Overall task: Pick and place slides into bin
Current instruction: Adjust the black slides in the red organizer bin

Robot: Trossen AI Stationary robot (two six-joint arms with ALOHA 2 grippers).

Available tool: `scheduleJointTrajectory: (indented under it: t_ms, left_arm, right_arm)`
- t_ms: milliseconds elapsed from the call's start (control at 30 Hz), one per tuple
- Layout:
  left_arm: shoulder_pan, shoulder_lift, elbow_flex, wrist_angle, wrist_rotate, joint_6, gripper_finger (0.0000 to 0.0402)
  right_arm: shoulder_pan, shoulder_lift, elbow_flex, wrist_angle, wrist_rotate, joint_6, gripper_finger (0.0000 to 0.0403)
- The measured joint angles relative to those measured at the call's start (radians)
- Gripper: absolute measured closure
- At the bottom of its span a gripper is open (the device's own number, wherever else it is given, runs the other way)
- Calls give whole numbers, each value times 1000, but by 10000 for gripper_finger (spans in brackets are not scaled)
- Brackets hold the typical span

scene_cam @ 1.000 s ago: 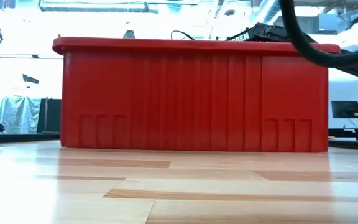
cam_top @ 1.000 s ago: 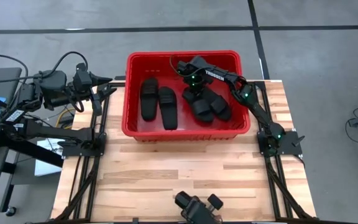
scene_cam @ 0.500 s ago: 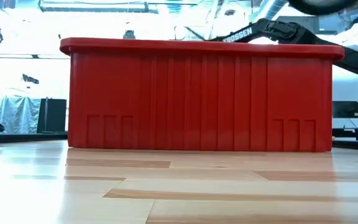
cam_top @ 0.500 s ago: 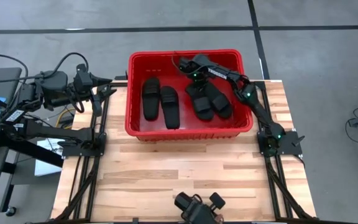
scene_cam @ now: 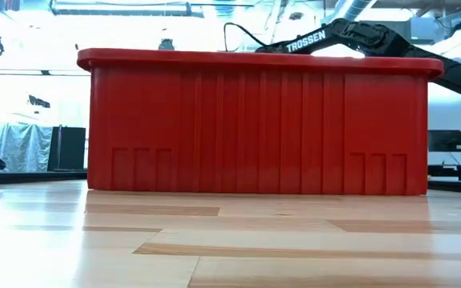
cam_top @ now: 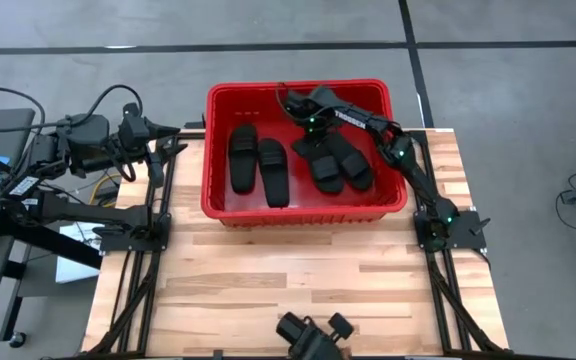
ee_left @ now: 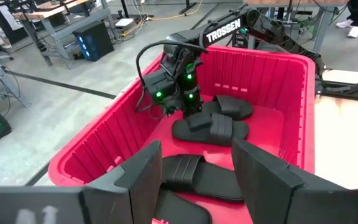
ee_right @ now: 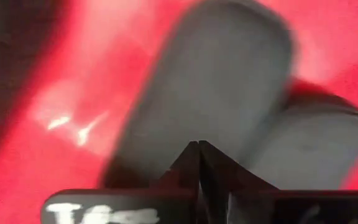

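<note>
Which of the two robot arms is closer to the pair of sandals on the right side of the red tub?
The right. Its gripper hangs inside the bin just above that pair; the left gripper waits outside the bin's left wall.

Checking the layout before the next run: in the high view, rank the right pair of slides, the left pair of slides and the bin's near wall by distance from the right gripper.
1. Right pair of matte black slide sandals, just beside the right gripper.
2. Left pair, bin's left half.
3. Red plastic bin's near wall, table side.

red bin (cam_top: 217, 197), matte black slides (cam_top: 271, 172), pale striped wooden table (cam_top: 298, 270)
</note>
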Motion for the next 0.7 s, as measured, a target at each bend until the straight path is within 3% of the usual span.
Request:
scheduleJointTrajectory:
  t_ms: [400,700]
  left_arm:
    - [0,0,0,2,0,0,214]
    - [0,0,0,2,0,0,214]
  right_arm:
    - [62,0,0,175,-131,-56,403]
    - [50,0,-3,218,-126,-80,403]
